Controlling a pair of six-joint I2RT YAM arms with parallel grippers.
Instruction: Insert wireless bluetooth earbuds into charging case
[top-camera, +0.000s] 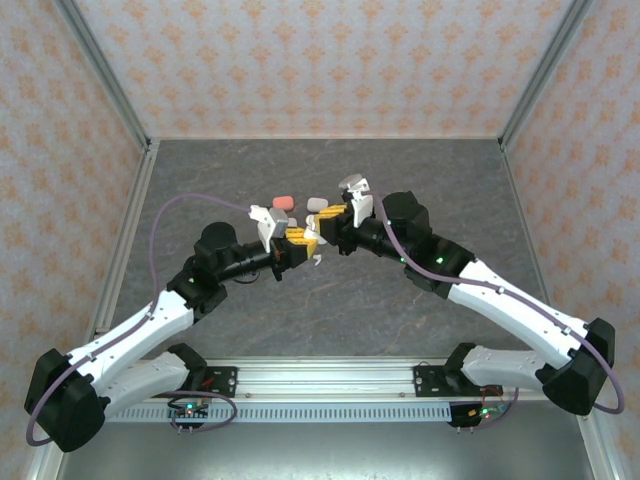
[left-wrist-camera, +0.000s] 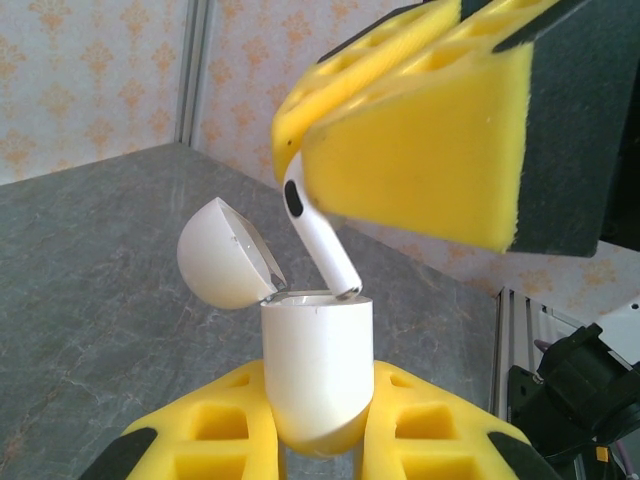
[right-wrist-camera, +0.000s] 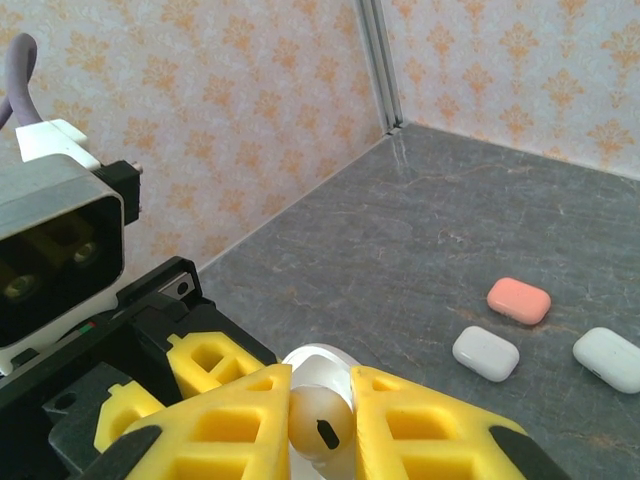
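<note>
Grey stone-patterned tabletop (top-camera: 330, 320) lies beneath both arms. One white L-shaped plastic earbud (left-wrist-camera: 320, 235) is pinched in the right gripper (right-wrist-camera: 320, 415), tilted, with its stem tip at the mouth of the white rounded charging case (left-wrist-camera: 318, 365). The case's lid is flipped open and the left gripper (left-wrist-camera: 318, 435) clamps it upright. Seating looks barely begun. A salmon-pink closed case (right-wrist-camera: 519, 300) and two white closed cases (right-wrist-camera: 486, 353) lie well apart, obstructing nothing.

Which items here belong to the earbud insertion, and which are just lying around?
In the job:
- white earbud, held by the right gripper
- open white charging case, held by the left gripper

Lying about on the table:
- closed pink case
- closed white case
- second closed white case
</note>
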